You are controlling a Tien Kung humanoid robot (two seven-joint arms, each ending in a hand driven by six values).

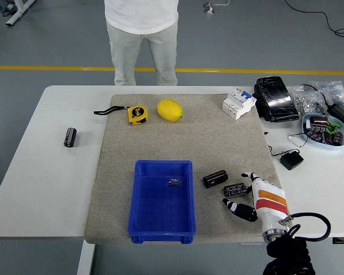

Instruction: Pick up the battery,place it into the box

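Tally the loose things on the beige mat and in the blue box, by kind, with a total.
Black batteries: 3, one on the mat, one at the right hand, a small one in the box
Tape measure: 1
Lemon: 1
Circuit breaker: 1
Total: 6

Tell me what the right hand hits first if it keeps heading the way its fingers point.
Probably the small black battery lying just ahead of the right hand, between index finger and thumb. Beyond it lies a second battery; height above the mat is unclear.

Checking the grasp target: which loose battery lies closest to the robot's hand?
The battery right beside the right hand; the other mat battery lies farther left, another far left.
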